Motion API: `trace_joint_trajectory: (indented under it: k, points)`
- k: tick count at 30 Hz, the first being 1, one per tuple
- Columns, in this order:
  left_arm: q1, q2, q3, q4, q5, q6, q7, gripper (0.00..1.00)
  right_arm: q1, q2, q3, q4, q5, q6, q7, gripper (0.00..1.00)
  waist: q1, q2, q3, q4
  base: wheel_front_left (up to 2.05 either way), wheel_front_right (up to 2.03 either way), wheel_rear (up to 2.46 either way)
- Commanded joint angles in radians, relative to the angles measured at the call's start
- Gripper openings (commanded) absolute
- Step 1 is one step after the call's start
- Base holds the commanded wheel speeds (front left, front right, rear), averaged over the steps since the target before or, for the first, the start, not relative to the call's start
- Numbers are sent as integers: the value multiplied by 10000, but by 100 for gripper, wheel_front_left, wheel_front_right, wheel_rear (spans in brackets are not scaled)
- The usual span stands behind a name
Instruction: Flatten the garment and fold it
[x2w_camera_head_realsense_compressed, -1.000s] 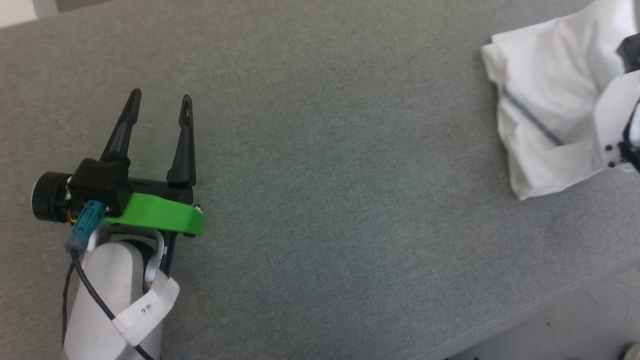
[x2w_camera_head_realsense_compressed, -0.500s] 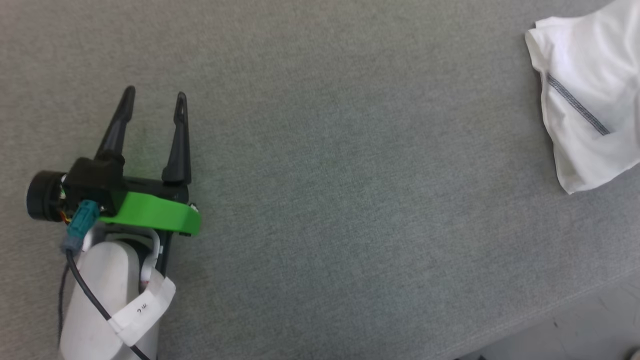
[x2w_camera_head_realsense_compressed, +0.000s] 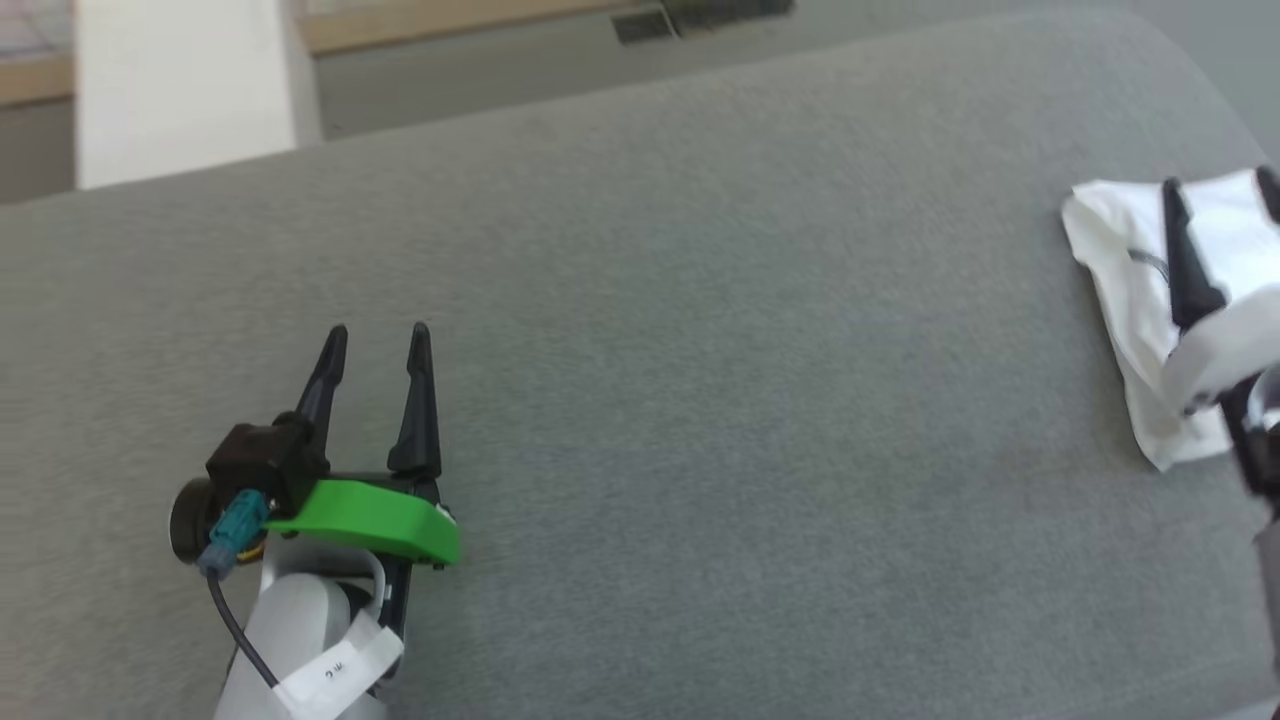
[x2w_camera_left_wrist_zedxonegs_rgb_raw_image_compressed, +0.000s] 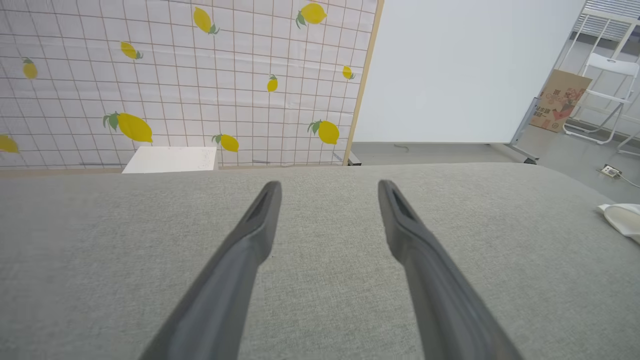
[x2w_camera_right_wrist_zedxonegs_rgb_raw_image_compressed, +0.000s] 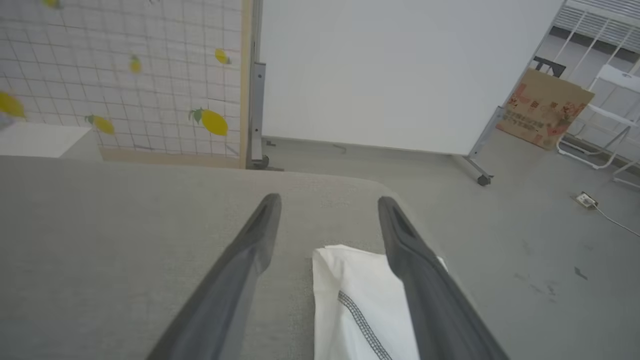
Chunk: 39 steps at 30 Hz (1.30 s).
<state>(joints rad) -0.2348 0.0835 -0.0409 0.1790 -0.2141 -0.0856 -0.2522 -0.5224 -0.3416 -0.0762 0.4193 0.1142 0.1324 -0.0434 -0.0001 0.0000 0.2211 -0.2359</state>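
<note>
The white garment (x2w_camera_head_realsense_compressed: 1115, 250) lies folded at the right end of the grey surface (x2w_camera_head_realsense_compressed: 700, 350). The right gripper (x2w_camera_right_wrist_zedxonegs_rgb_raw_image_compressed: 328, 201) hangs over it, jaws spread, gripping nothing. The left gripper (x2w_camera_head_realsense_compressed: 378, 330), well apart at near left, has its jaws spread too.

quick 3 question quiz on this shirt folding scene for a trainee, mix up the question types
1. True or false: the right hand is shut on the shirt.
2. Which hand is nearer the shirt? A) left hand B) right hand
3. Fill in: the shirt lies on a ___ fabric surface.

Key: 1 false, its fingers stand apart. 2 B. 3 grey.
</note>
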Motion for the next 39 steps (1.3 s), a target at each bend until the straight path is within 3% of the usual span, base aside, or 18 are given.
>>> trace_joint_trajectory:
  k: [1,6,12,22,34,35,39]
  points:
    - [112,-60,24,93,-72,65,-68,100,484,132,195,-476,263,-17,-242,100,1,0,-922,956,0,0,0]
    - [299,-148,53,367,-198,149,-88,100,1987,728,238,-2069,695,-17,-961,100,1,0,-1294,1398,0,0,0]
    - [605,-238,67,402,-279,214,-92,100,3388,1521,-84,-3130,524,-17,-1490,100,1,0,-1567,1871,0,0,0]
    - [1078,-308,-32,426,-310,201,-94,100,4695,2310,-368,-3858,-152,-17,-1705,100,1,0,-1784,2465,0,0,0]
    - [1408,-329,-37,446,-341,249,-95,100,5300,2797,-315,-4066,-405,-17,-1482,100,1,0,-1875,2546,0,0,0]
    - [1279,-290,-45,414,-241,176,-49,0,5191,2763,-313,-4021,-375,0,-1500,0,1,0,-1878,2549,0,0,0]
    - [1275,-290,-43,409,-240,170,-40,0,5191,2760,-314,-4016,-376,0,-1499,0,1,0,-1880,2550,0,0,0]
